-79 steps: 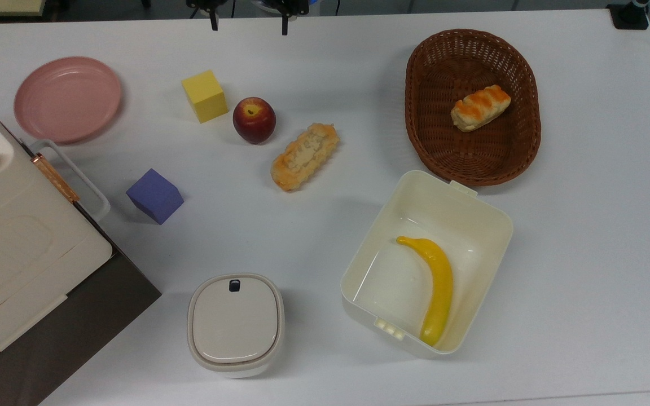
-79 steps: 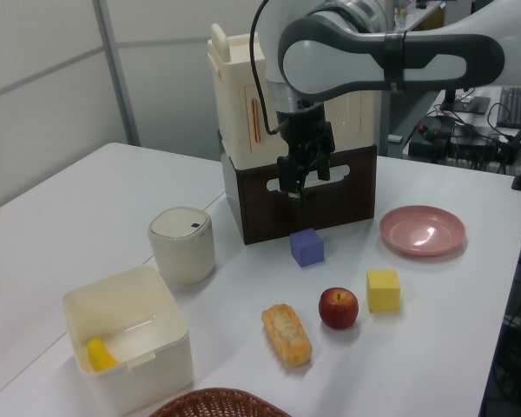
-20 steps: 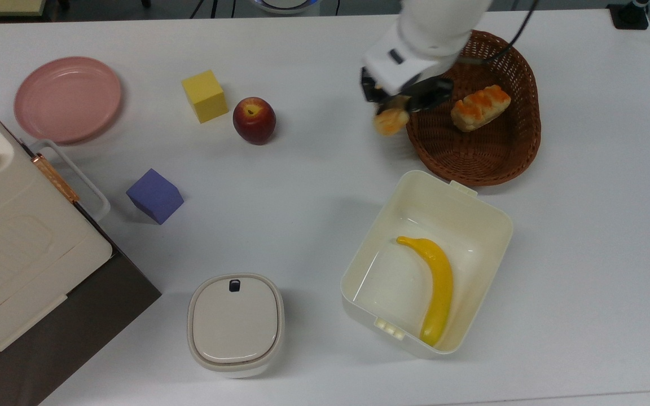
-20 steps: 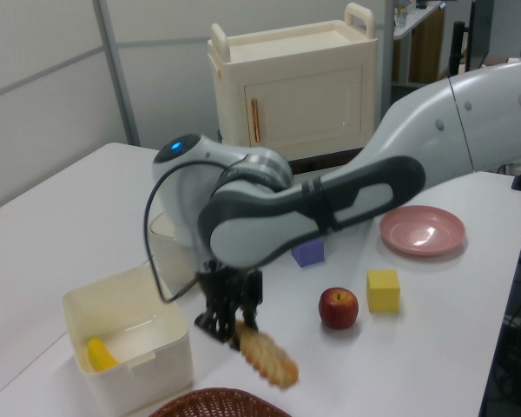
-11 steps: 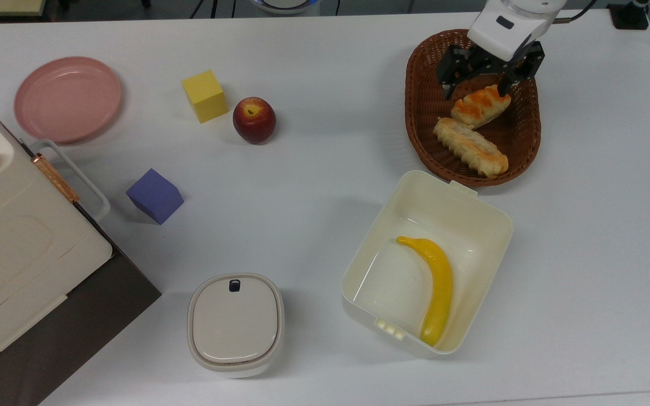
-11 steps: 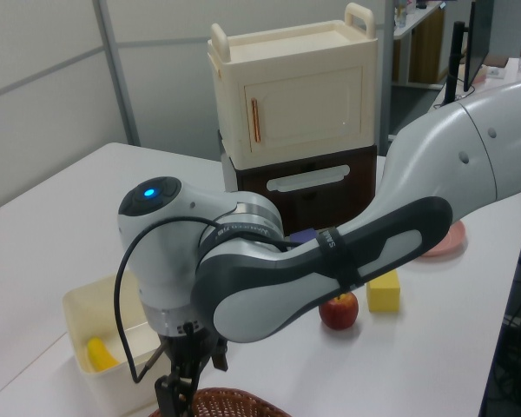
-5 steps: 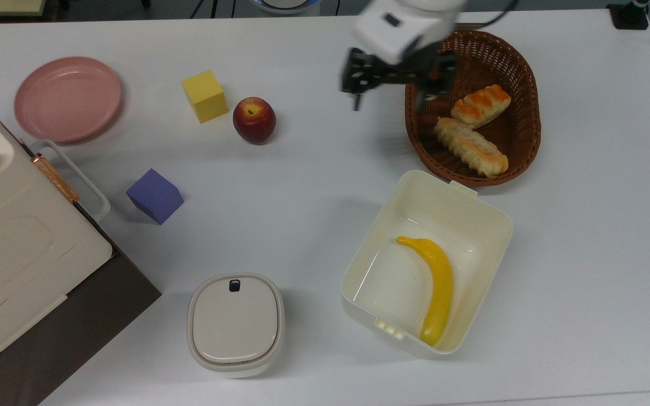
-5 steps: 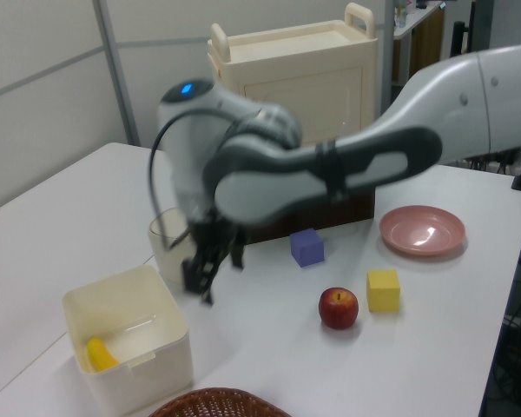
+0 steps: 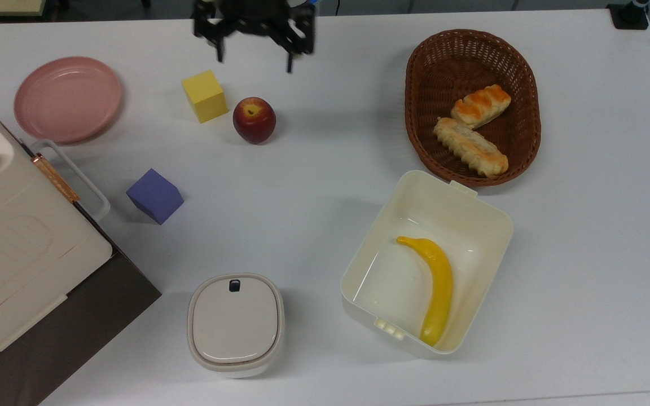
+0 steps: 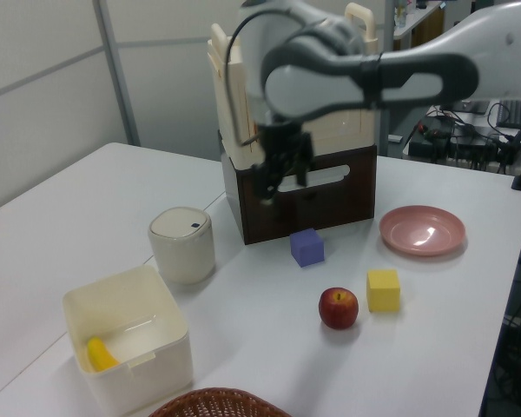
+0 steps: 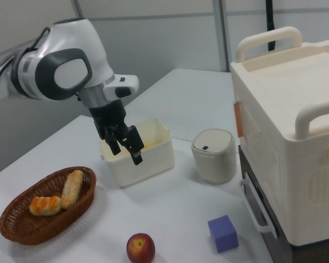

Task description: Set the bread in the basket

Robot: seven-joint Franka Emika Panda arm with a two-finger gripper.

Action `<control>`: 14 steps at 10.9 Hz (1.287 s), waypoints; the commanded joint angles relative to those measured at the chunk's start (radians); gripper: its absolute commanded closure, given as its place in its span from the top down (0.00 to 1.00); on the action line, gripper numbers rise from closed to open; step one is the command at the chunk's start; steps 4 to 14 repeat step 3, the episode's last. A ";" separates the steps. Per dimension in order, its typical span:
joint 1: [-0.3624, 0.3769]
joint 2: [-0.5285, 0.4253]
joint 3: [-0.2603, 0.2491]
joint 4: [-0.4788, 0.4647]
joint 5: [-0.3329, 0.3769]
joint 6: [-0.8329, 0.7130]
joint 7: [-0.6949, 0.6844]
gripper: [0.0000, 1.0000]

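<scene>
1. The bread (image 9: pixel 470 145) lies inside the basket (image 9: pixel 418 79), near the basket's near rim in the top view, just beside a shorter glazed roll (image 9: pixel 481 106); the two look close to touching.
2. The claw (image 9: pixel 253 55) is released and holds nothing, its fingers spread wide. It hangs above the bench (image 9: pixel 313 186) at the far edge in the top view, well apart from the basket.
3. By how things lie, the task looks done; little is left to spoil.
4. Risk: the bread rests close to the basket's wall, so a knock to the basket could tip it against the rim.
5. Risk: an apple (image 9: pixel 254 119) and a yellow cube (image 9: pixel 205 96) sit near the claw in the top view; a low sweep could send the apple rolling.
</scene>
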 commanded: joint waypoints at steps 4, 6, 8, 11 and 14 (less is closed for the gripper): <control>-0.070 -0.073 -0.021 -0.038 0.100 -0.072 -0.136 1.00; -0.070 -0.073 -0.021 -0.038 0.100 -0.072 -0.136 1.00; -0.070 -0.073 -0.021 -0.038 0.100 -0.072 -0.136 1.00; -0.070 -0.073 -0.021 -0.038 0.100 -0.072 -0.136 1.00; -0.070 -0.073 -0.021 -0.038 0.100 -0.072 -0.136 1.00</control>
